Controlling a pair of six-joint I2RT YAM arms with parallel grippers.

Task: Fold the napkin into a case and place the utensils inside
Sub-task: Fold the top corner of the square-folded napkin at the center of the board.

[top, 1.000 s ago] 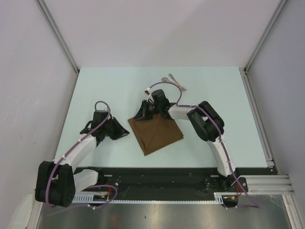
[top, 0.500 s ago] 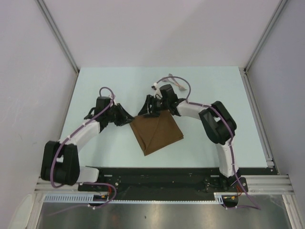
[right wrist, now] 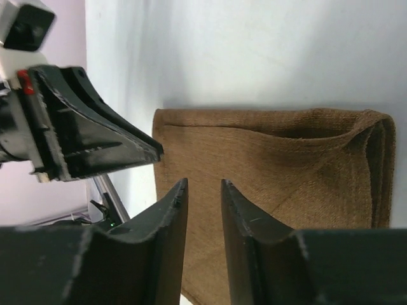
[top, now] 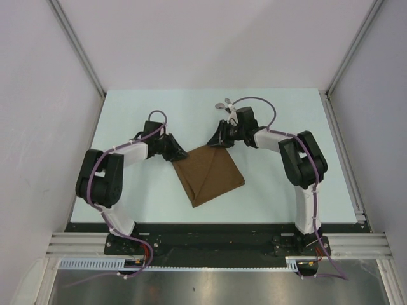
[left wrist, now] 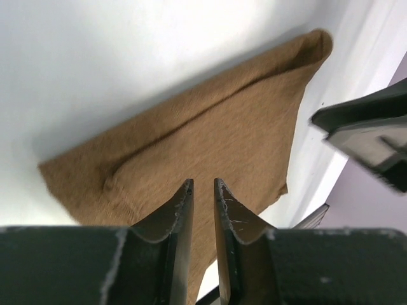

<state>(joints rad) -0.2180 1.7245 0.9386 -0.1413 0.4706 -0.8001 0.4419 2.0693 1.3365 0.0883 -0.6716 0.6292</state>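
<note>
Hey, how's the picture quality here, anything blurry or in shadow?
Top view: sharp and evenly lit, the napkin nearly shadowless. Left wrist view: the cloth looks soft and smeared, the camera's own fingers sharper. Right wrist view: the weave is crisp, with a soft shadow on the table along the cloth's upper edge.

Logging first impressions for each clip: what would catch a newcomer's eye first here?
A brown napkin, folded into a diamond shape, lies mid-table. Both arms reach in, the left hand by its left corner and the right hand by its far corner. The silvery utensils lie beyond, partly hidden.
</note>
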